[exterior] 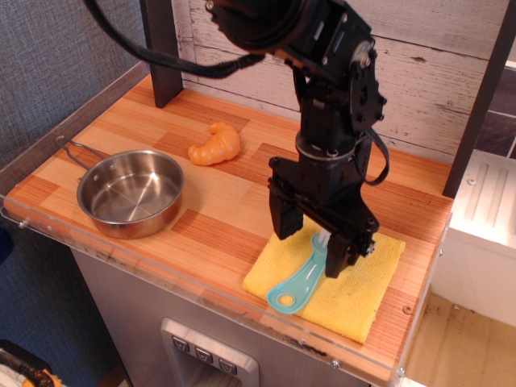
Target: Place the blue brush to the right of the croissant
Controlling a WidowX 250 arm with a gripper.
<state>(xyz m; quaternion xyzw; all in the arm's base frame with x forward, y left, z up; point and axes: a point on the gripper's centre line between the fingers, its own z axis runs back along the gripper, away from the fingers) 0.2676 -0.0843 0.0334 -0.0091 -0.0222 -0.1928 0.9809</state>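
The blue brush (302,278) lies on a yellow cloth (359,290) at the front right of the table, with its handle and round hole pointing to the front left. Its white bristle head is mostly hidden behind my gripper (313,238). The gripper is low over the cloth, open, and its two black fingers stand on either side of the brush head. The orange croissant (214,145) lies at the back middle-left of the table, well apart from the gripper.
A steel pan (129,193) with a wire handle stands at the front left. A dark post (165,56) rises at the back left, in front of a white plank wall. The table's clear front edge (201,294) runs just below the cloth.
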